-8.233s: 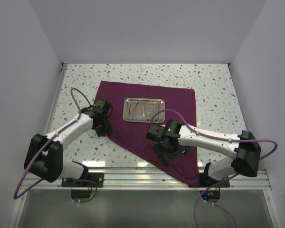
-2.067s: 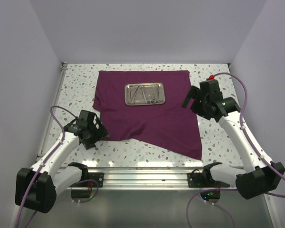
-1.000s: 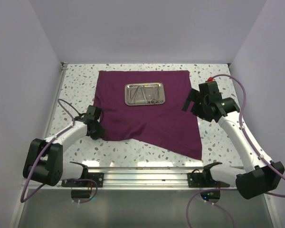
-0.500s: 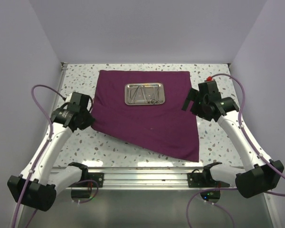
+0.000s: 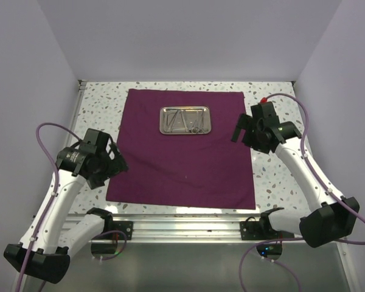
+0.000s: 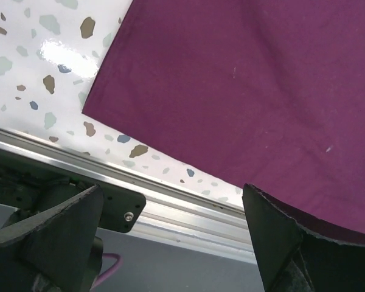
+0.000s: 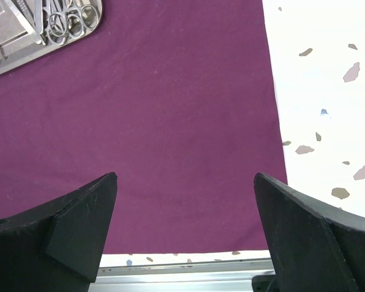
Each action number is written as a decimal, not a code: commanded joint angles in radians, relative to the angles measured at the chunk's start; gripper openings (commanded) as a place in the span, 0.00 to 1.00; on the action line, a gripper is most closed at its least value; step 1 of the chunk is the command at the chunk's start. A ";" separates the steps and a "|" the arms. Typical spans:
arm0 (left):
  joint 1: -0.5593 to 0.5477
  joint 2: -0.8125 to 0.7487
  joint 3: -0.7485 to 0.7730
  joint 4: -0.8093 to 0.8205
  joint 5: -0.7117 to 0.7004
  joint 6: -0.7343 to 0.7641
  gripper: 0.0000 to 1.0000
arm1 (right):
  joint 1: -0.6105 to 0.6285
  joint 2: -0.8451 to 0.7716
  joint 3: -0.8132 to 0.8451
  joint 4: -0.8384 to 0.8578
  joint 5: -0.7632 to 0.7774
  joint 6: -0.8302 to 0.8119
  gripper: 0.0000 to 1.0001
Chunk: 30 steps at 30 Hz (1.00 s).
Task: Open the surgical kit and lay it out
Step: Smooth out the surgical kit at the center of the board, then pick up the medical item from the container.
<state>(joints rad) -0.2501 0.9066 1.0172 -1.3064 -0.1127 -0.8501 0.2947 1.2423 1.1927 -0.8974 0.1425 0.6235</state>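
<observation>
Speckled tabletop [image 5: 100, 103] bears flat maroon cloth [image 5: 182, 167] with steel tray [image 5: 161, 121] atop.

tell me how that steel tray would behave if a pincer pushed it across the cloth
The steel tray looks rigid, so it would probably slide as one piece rather than flex. It sits on the maroon cloth, which would likely drag and wrinkle with it. The loose instruments inside may rattle or shift against its low rim.
</observation>
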 commanded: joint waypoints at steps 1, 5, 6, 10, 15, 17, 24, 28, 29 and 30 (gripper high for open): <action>-0.003 0.049 0.113 0.022 -0.001 0.006 1.00 | 0.003 0.011 0.042 0.028 -0.004 -0.030 0.98; -0.003 0.228 0.190 0.188 -0.002 0.124 1.00 | 0.003 0.048 0.077 0.074 -0.089 -0.038 0.98; -0.003 0.263 0.207 0.225 0.007 0.161 1.00 | 0.001 0.054 0.097 0.084 -0.104 -0.036 0.98; -0.003 0.464 0.360 0.432 0.035 0.252 1.00 | 0.021 0.143 0.194 0.135 -0.139 -0.050 0.98; -0.003 0.777 0.575 0.457 0.082 0.324 0.92 | 0.099 0.434 0.482 0.089 -0.075 -0.074 0.70; -0.003 0.824 0.612 0.463 0.102 0.333 0.89 | 0.115 0.581 0.588 0.051 -0.055 -0.074 0.59; -0.003 0.749 0.434 0.575 0.192 0.344 0.88 | 0.155 1.000 1.075 -0.035 0.031 -0.079 0.47; -0.003 0.667 0.292 0.588 0.202 0.350 0.87 | 0.156 1.169 1.264 -0.073 0.066 -0.070 0.47; -0.003 0.649 0.270 0.587 0.203 0.353 0.87 | 0.156 1.187 1.286 -0.071 0.072 -0.070 0.47; -0.003 0.615 0.250 0.587 0.199 0.353 0.87 | 0.156 1.203 1.301 -0.061 0.083 -0.073 0.48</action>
<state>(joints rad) -0.2501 1.6184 1.3109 -0.7631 0.0582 -0.5289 0.4534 2.4191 2.3962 -0.9173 0.1642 0.5587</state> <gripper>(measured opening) 0.870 0.475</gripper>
